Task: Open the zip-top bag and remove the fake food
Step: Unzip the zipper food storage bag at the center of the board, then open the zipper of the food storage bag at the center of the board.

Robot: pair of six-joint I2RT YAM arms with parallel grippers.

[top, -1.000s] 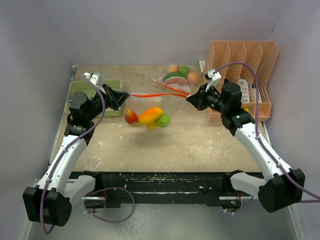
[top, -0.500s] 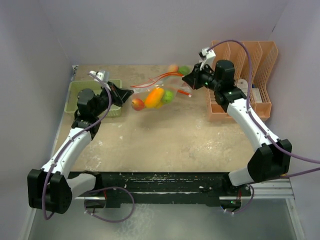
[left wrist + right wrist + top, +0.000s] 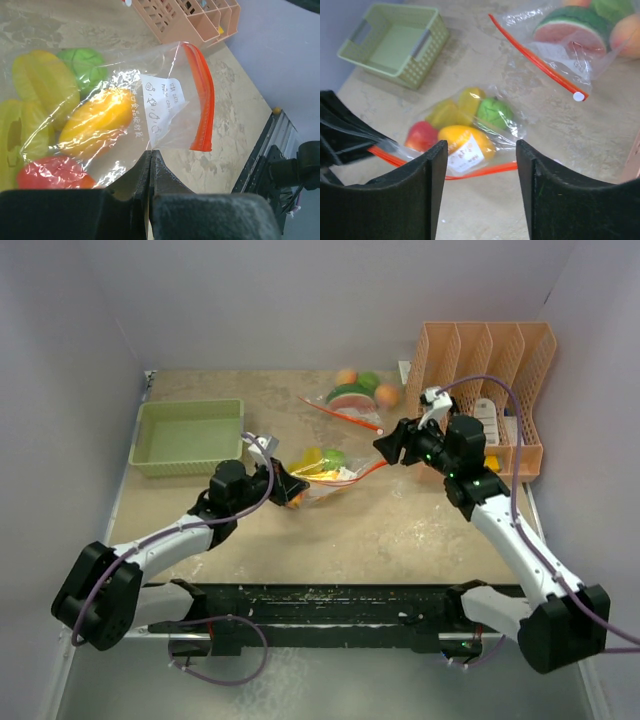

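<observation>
Left claw (image 3: 151, 159) pinched shut on an edge of the clear plastic zip-top bag with orange-red seal strip (image 3: 165, 105). Right claw (image 3: 480, 150) has its jaws apart and grips nothing, off to the bag's right. The glossy yellow, orange, green and red plastic toy fruits (image 3: 95, 122) are inside the bag, which lies on the tan bench (image 3: 400, 530) between the arms.

Left arm: low, stretched forward and inward from its base, forearm nearly level over the worktop (image 3: 400, 530).
Left hand (image 3: 289, 485): fingers pressed together, pinching the clear film of the zip-top bag (image 3: 160, 100).
Right arm: elbow bent, forearm rising, wrist turned inward.
Right hand (image 3: 391, 444): fingers spread apart, raised above the worktop.
</observation>
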